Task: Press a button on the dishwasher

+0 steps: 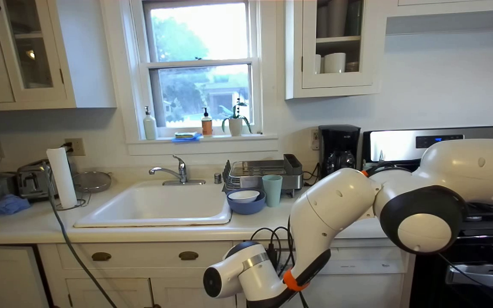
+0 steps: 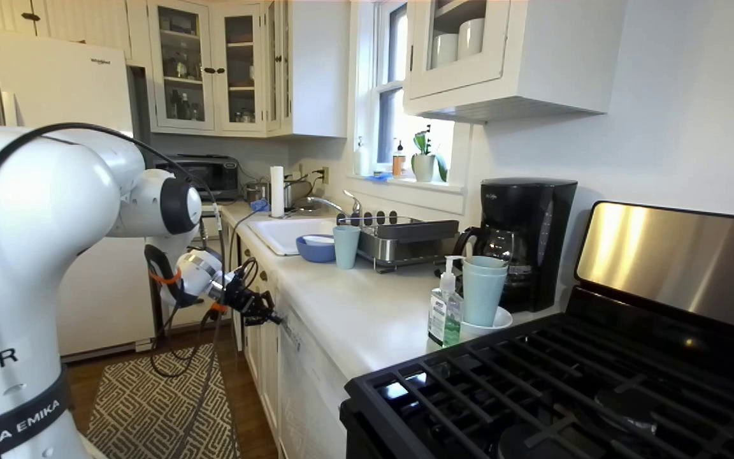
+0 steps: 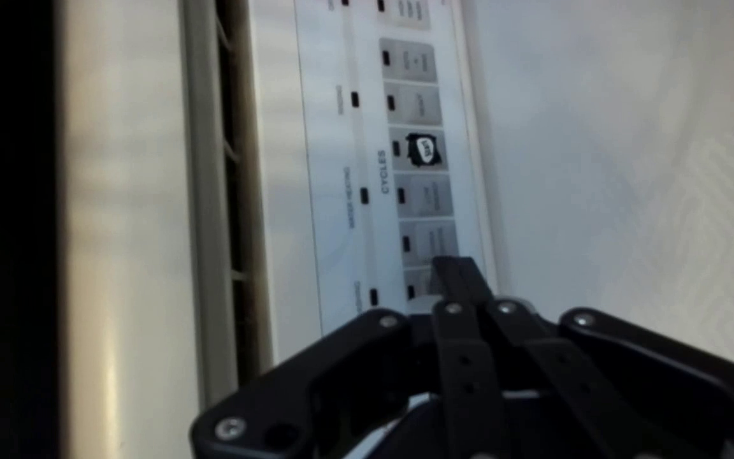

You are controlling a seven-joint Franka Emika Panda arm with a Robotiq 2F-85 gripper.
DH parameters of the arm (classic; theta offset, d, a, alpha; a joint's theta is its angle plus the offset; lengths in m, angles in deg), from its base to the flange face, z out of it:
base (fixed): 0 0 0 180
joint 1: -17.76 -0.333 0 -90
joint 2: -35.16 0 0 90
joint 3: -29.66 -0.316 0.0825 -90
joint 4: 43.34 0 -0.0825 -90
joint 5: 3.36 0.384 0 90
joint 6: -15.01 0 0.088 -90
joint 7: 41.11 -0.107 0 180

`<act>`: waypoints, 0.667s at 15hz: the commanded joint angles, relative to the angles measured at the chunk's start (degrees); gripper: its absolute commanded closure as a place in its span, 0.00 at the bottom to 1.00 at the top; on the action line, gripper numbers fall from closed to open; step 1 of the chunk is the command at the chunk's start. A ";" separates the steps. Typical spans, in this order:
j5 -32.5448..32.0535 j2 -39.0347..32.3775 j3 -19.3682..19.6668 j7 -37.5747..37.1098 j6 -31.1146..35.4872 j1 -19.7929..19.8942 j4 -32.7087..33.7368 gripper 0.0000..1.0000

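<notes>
The slim black fingers (image 3: 447,277), closed together and holding nothing, are near the flat grey rectangular buttons (image 3: 425,195) of the wide white dishwasher (image 2: 309,395), which stands under the long pale counter (image 2: 341,306) and, probably stiff, wants pushing at a button's centre.

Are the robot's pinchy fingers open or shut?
Shut: in the wrist view, the gripper has its fingertips together, no gap showing.

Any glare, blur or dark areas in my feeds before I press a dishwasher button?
Wrist view: soft focus, small lettering on the dishwasher's control panel mostly smeared though CYCLES reads, left edge nearly black, a faint pattern, likely reflected, on the white door; both exterior views: the window partly washed out by daylight, glare on the stove's steel back panel.
</notes>
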 commanded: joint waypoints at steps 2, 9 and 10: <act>-1.62 0.25 2.01 -0.29 6.94 2.46 -2.82 1.00; 1.46 0.30 -0.42 3.51 4.08 2.52 -1.44 1.00; 3.06 0.33 -1.96 7.04 3.08 2.85 -0.81 1.00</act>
